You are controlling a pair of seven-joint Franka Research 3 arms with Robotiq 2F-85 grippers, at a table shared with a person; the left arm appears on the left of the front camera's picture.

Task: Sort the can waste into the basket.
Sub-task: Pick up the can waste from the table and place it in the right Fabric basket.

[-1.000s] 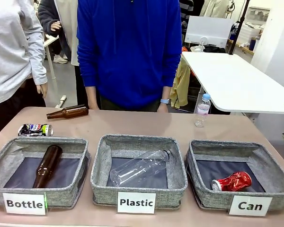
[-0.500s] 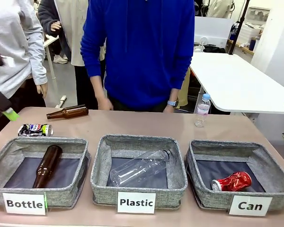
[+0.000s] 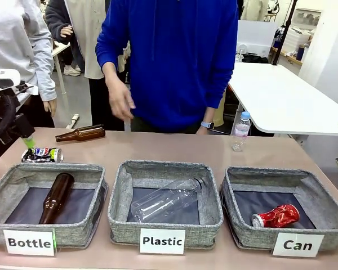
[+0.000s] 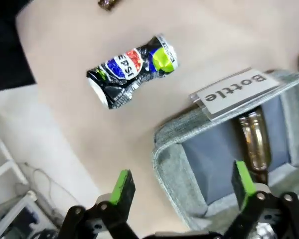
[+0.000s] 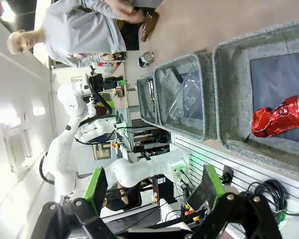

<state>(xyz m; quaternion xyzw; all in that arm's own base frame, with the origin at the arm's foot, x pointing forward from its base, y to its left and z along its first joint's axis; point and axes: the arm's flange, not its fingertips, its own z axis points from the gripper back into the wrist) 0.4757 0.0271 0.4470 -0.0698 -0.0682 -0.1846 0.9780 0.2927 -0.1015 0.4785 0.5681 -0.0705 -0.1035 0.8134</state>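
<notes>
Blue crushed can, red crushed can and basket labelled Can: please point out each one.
blue crushed can [image 4: 132, 69], left wrist view, on its printed middle.
red crushed can [image 3: 276, 216], front view, on its dented middle.
basket labelled Can [image 3: 248, 238], front view, on its front wall.

Three baskets [image 3: 45, 169] [image 3: 163, 165] [image 3: 270, 171], two cans [image 3: 41, 154] [image 3: 276, 216], two brown bottles [image 3: 80, 133] [image 3: 56, 197], two plastic bottles [image 3: 166, 199] [image 3: 241, 130].
</notes>
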